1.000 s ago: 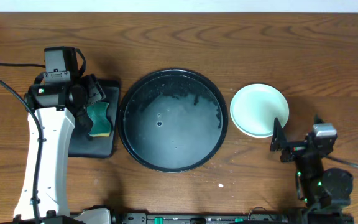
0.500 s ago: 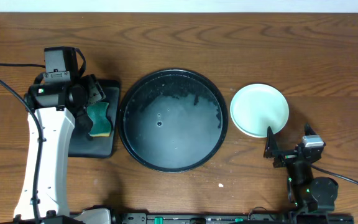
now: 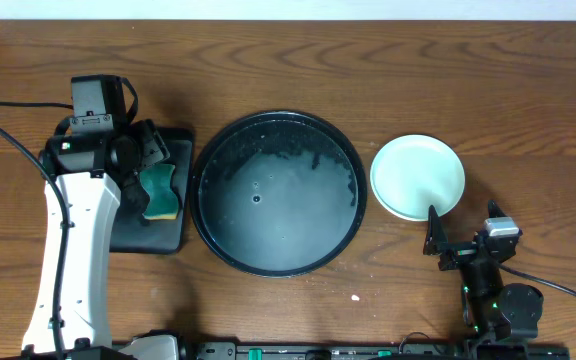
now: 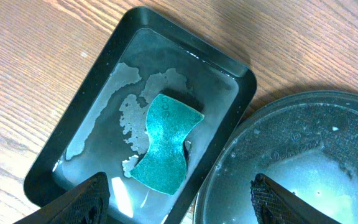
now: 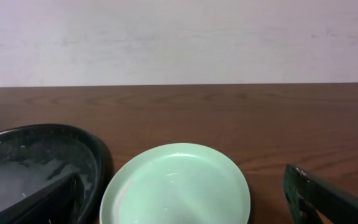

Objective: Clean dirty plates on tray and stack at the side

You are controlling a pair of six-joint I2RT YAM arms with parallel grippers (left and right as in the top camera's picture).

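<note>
Left fingers (image 4: 82, 200) spread wide above the sponge (image 4: 166, 146) — empty; right fingers (image 5: 328, 199) likewise, facing the mint plate (image 5: 176, 186).

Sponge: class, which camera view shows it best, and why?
The left wrist view: the teal sponge lies whole and close in the rectangular black tray. Overhead it is small, with little detail. The right wrist view misses it.

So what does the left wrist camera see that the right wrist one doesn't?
Only the left wrist view shows the sponge lying in the small wet tray. Only the right wrist view shows the green plate and the wall behind. Both show the round tray with its soapy edge, and the wooden table.
</note>
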